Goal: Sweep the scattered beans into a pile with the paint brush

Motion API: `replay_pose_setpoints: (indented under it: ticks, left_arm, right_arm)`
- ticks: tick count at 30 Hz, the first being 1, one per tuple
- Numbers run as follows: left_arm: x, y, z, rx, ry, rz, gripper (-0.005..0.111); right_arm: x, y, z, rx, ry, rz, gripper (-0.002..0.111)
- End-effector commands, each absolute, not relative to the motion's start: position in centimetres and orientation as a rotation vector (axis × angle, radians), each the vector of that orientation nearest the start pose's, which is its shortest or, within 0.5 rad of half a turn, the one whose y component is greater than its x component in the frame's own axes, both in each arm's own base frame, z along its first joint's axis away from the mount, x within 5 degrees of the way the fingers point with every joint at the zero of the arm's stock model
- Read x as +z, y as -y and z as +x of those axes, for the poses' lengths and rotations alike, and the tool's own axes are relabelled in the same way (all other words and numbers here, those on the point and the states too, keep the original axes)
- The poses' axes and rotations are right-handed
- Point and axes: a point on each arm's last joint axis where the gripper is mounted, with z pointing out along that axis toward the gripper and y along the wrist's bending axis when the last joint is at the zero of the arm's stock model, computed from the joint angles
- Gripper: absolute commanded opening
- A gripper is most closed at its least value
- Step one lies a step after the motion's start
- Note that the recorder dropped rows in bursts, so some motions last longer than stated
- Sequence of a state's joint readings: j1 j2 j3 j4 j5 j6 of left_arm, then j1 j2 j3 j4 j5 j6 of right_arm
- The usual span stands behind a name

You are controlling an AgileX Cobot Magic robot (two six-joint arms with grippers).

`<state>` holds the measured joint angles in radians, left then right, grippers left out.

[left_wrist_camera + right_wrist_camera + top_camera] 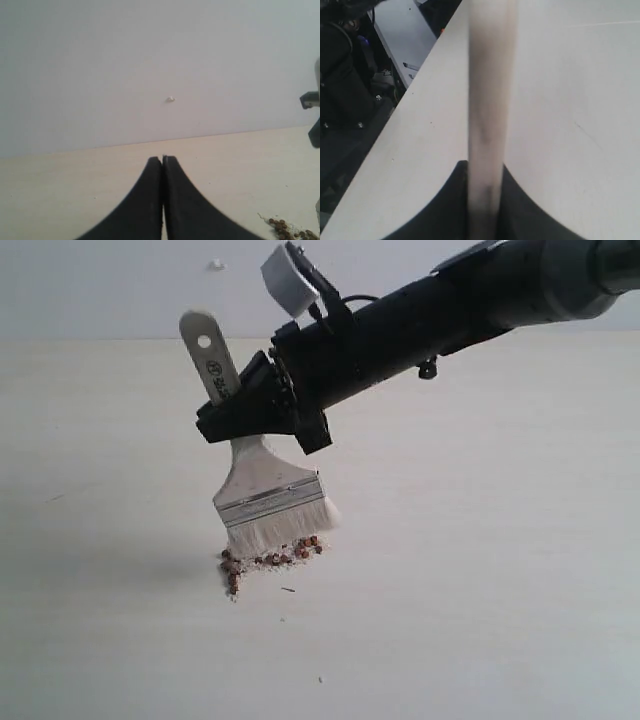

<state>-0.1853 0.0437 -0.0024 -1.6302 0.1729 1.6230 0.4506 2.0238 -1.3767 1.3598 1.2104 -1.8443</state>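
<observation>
The paint brush (262,485) stands nearly upright over the table, its whitish bristles down on the beans (270,560). My right gripper (222,420) is shut on its pale wooden handle, which runs as a blurred edge-on strip (487,100) between the right gripper's (486,167) fingers. The reddish-brown beans lie in a narrow band along the bristle tips, mixed with whitish grains, and a few beans (290,229) also show in the left wrist view. My left gripper (162,159) is shut on nothing, high over the table, apart from the beans.
The pale table (480,570) spreads all round the brush. Its edge (415,107) shows in the right wrist view, with dark equipment (350,85) beyond it. A small white mark (170,99) sits on the wall behind.
</observation>
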Motion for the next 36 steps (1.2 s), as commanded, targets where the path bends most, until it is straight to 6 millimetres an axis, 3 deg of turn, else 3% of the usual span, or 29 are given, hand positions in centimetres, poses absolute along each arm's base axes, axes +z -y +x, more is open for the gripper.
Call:
replay_pose_setpoints:
  ticks: [1, 5, 8, 12, 16, 22, 27, 33, 36]
  left_arm:
    - [21.2, 2.6, 5.4, -0.287, -1.493, 0.277, 0.0]
    - [21.2, 2.6, 5.4, -0.287, -1.493, 0.277, 0.0]
    - [21.2, 2.6, 5.4, -0.287, -1.493, 0.277, 0.0]
    - [21.2, 2.6, 5.4, -0.287, -1.493, 0.277, 0.0]
    - [21.2, 2.6, 5.4, -0.287, -1.493, 0.277, 0.0]
    - [21.2, 2.6, 5.4, -0.287, -1.493, 0.277, 0.0]
    - [21.2, 2.6, 5.4, -0.287, -1.493, 0.277, 0.0]
    - [21.2, 2.6, 5.4, -0.287, -1.493, 0.277, 0.0]
    - [21.2, 2.6, 5.4, -0.287, -1.493, 0.277, 0.0]
  right_arm:
    - [23.4, -27.4, 29.4, 1.393, -1.489, -1.543, 0.0]
    - [20.2, -31.1, 27.2, 1.232, -1.632, -1.292, 0.0]
    - [18.8, -32.7, 25.0, 1.088, -1.607, -1.418, 0.0]
    - [18.1, -33.8, 24.1, 0.978, -1.679, -1.422, 0.0]
    - [18.0, -33.6, 24.7, 0.854, -1.767, -1.362, 0.0]
    - [20.5, -33.4, 24.3, 0.884, -1.749, -1.303, 0.0]
    - [22.0, -33.0, 24.4, 0.923, -1.846, -1.148, 0.0]
    - [24.6, -30.8, 26.1, 0.677, -1.946, -0.865, 0.0]
    - [26.3, -30.1, 26.0, 0.618, -1.953, -0.749, 0.0]
